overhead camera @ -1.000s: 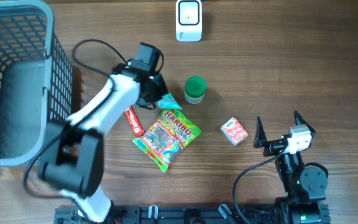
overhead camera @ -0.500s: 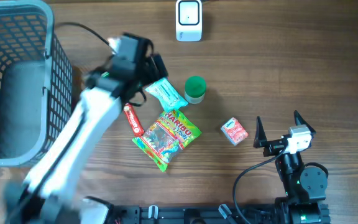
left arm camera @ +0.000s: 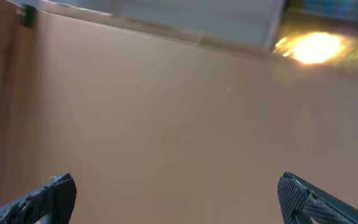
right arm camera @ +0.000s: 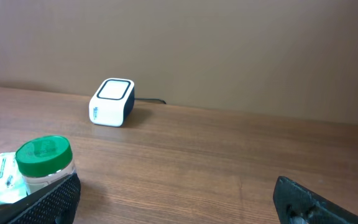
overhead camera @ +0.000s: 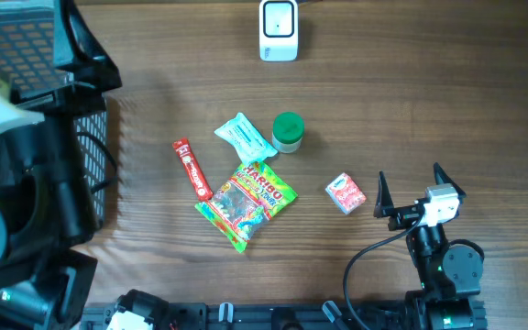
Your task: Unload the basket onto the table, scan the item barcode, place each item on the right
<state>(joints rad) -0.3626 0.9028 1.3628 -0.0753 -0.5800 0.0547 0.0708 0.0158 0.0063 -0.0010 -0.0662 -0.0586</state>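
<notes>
Five items on worktop: the small red-and-white box lies just left of the right end effector; Haribo bag, red stick packet, white pouch and green-lidded jar lie further left.
Scanner: far ahead and left of the right end effector.
Right end effector: spread wide, empty.
Left end effector: wide apart, empty, up over the basket.
Risk: your left wrist camera sees only wall; lowering blind could clip the basket.
Writing: "HARIBO" on the bag; other labels are too small to read.
</notes>
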